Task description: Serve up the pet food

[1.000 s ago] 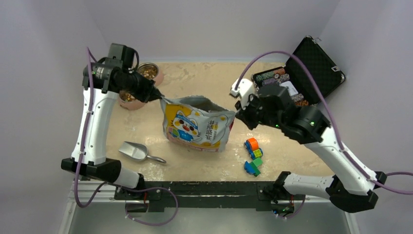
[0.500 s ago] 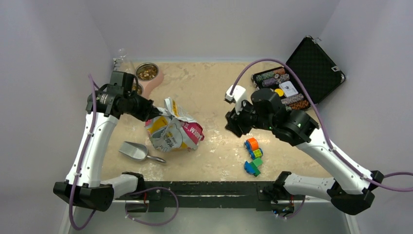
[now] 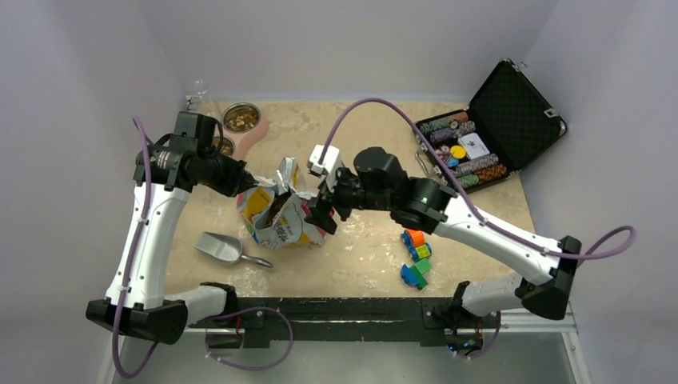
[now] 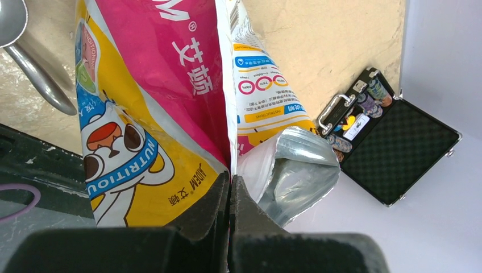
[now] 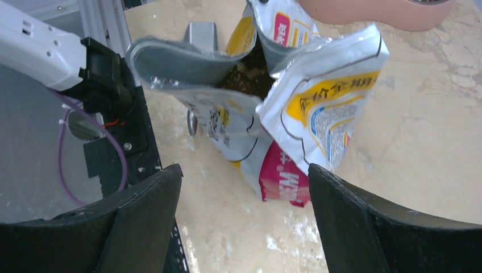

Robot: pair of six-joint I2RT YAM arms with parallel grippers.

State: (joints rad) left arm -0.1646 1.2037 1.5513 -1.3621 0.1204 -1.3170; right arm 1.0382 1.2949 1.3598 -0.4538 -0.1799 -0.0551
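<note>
The pet food bag (image 3: 284,220), crinkly white, yellow and red, slumps on the table left of centre with its mouth open. Brown kibble (image 3: 275,210) shows inside the mouth, and in the right wrist view as kibble (image 5: 250,77). My left gripper (image 3: 248,182) is shut on the bag's upper left edge; in the left wrist view the left gripper (image 4: 230,179) pinches the seam of the bag (image 4: 153,102). My right gripper (image 3: 324,216) stands open just right of the bag, apart from it. In its own view the right gripper (image 5: 244,168) frames the bag (image 5: 318,108) with nothing between its fingers.
A pink double bowl (image 3: 244,124) holding kibble stands at the back left. A metal scoop (image 3: 224,248) lies in front of the bag. Coloured toy blocks (image 3: 416,256) sit right of centre. An open black case (image 3: 512,112) with poker chips is at the back right.
My right gripper let go of the bag's right edge, opened wide and swung left up to the bag. The bag dropped and slumped leftward, still held by my left gripper.
</note>
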